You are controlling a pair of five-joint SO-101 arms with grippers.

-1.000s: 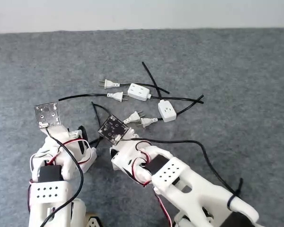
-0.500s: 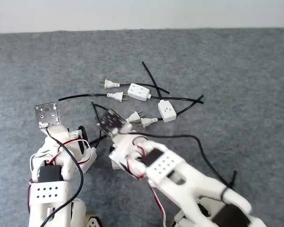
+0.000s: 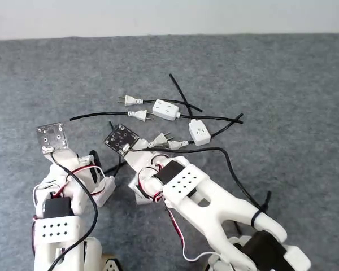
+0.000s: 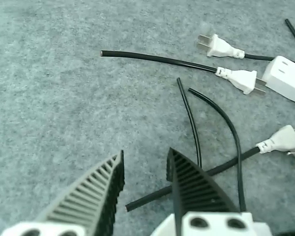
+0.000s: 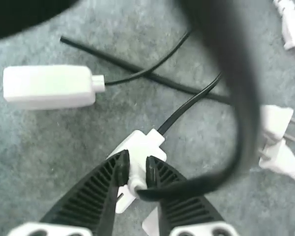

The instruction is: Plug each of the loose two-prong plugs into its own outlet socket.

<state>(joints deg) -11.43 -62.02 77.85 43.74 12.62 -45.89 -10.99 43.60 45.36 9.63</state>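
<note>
White plug [image 5: 137, 143] is pinched in the right tool [image 5: 136, 158], jaws narrow on its body; can't tell if it's off the worktop [image 3: 282, 84]. Its black cord [image 5: 187, 105] leads away from the tool. Two loose plugs lie close by in the high view, just beside each other: upper plug [image 3: 160, 138] and lower plug [image 3: 178, 145]. The single outlet [image 3: 199, 131] is just past them, the triple outlet [image 3: 165, 109] farther back. The far plug [image 3: 130, 100] lies loose. The aimed plug [image 3: 139, 114] points its prongs at the triple outlet, just beside it, apart. Left tool [image 4: 145, 156]: jaws part open, holding nothing, over the worktop near a cord end [image 4: 129, 206].
</note>
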